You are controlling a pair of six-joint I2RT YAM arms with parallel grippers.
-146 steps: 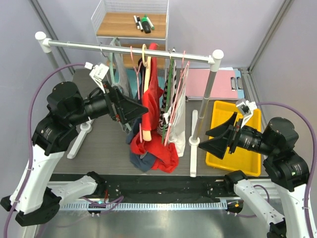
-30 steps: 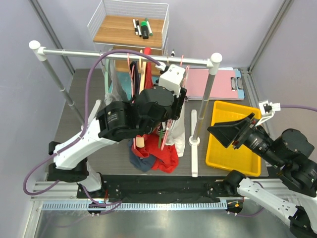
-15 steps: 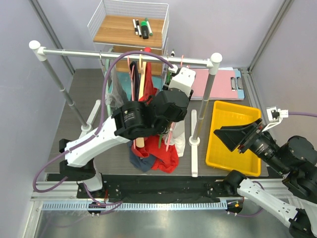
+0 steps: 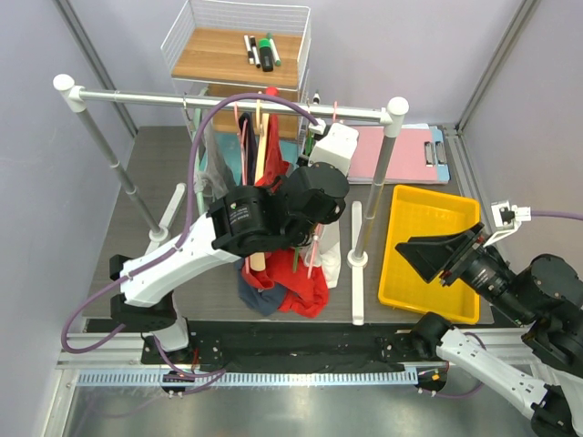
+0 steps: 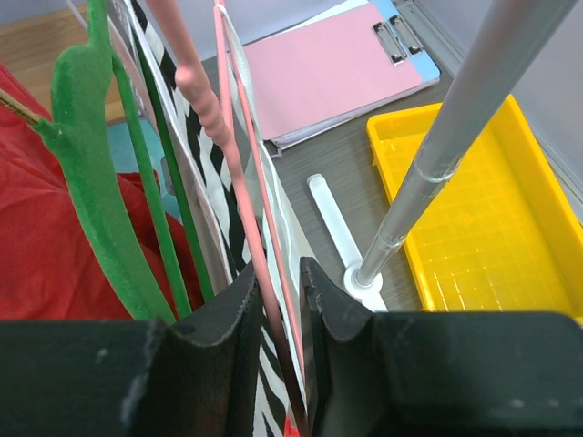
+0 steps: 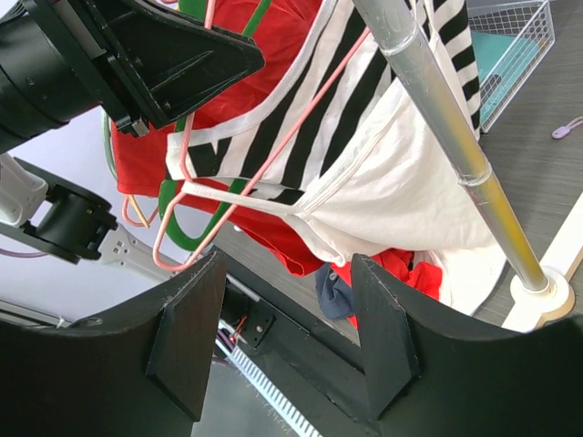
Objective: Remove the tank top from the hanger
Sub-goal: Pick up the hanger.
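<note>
Tank top (image 6: 392, 200) hangs on its pink hanger (image 5: 239, 182) under the rail (image 4: 137, 96), not yet removed. The left gripper (image 5: 279, 273) narrowly straddles the hanger, and whether it has clamped cannot be told. The right gripper (image 6: 287, 264) gapes empty.

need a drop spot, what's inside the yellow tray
Nothing shows on the yellow tray's bare gridded floor. A stretch across its middle is hidden beneath the right pincer.

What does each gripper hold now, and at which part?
The right gripper holds nothing. The left gripper has an arm of the pink hanger between its fingers; a firm grip cannot be told.
</note>
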